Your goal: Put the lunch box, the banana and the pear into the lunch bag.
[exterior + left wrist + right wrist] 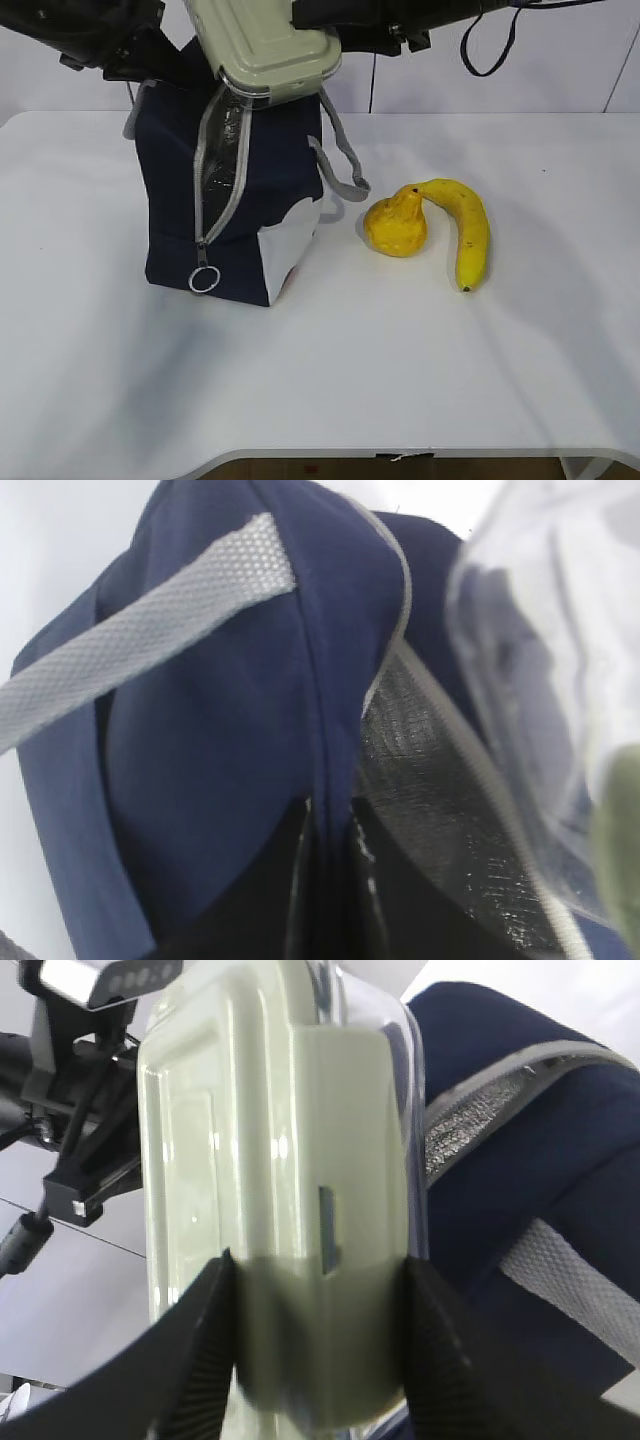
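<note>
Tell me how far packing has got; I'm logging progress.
Done: nothing is fully inside the lunch bag yet, though its zipper is open. In hand: the right gripper holds the lunch box at the opening while the left gripper pinches the bag's fabric. Left: the pear and banana on the table.

The exterior view looks down at a slant from in front of the white tabletop [400, 370], facing its far edge and the wall behind, taking in nearly the whole surface. The left wrist view sits very close against the lunch bag [220, 730], looking along its navy side and grey strap toward the foil-lined opening. The right wrist view looks from just behind the lunch box [280, 1190] along its green lid. All three share the bag's top and the box.
</note>
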Controlling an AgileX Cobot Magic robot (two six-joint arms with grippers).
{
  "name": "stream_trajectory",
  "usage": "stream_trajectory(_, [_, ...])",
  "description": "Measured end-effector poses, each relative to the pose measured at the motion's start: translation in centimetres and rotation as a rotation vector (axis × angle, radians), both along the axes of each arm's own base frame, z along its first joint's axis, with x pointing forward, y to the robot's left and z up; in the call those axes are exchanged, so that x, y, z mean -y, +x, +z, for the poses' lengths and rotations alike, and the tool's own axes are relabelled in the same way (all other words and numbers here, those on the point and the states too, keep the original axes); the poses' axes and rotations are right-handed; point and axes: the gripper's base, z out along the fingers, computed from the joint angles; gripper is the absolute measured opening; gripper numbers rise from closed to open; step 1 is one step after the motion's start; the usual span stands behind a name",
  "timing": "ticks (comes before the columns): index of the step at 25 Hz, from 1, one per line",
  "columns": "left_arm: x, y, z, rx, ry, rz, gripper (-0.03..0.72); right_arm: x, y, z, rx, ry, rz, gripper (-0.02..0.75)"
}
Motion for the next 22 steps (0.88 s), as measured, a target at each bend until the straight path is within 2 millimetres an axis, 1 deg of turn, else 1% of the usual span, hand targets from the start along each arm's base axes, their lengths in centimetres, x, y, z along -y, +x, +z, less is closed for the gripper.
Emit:
stream_trajectory(7, [0.1, 0.0, 0.1, -0.003, -0.017, 0.002, 0.047, 0.0, 0.4, -0.7, -0.008, -0.009, -0.013, 0.358])
stream_trajectory(10, [0.1, 0.0, 0.1, -0.003, -0.019, 0.001, 0.047, 0.0, 0.8, -1.4, -0.024, -0.01, -0.017, 0.358])
stream_trajectory(14, [0.0, 0.0, 0.1, -0.001, -0.018, 0.001, 0.047, 0.0, 1.2, -2.7, -0.044, -0.043, -0.016, 0.358])
stream_trajectory(22, [0.1, 0.1, 0.5, 0.017, -0.035, -0.008, 0.047, 0.4, 1.2, -3.9, -0.06, -0.142, -0.016, 0.358])
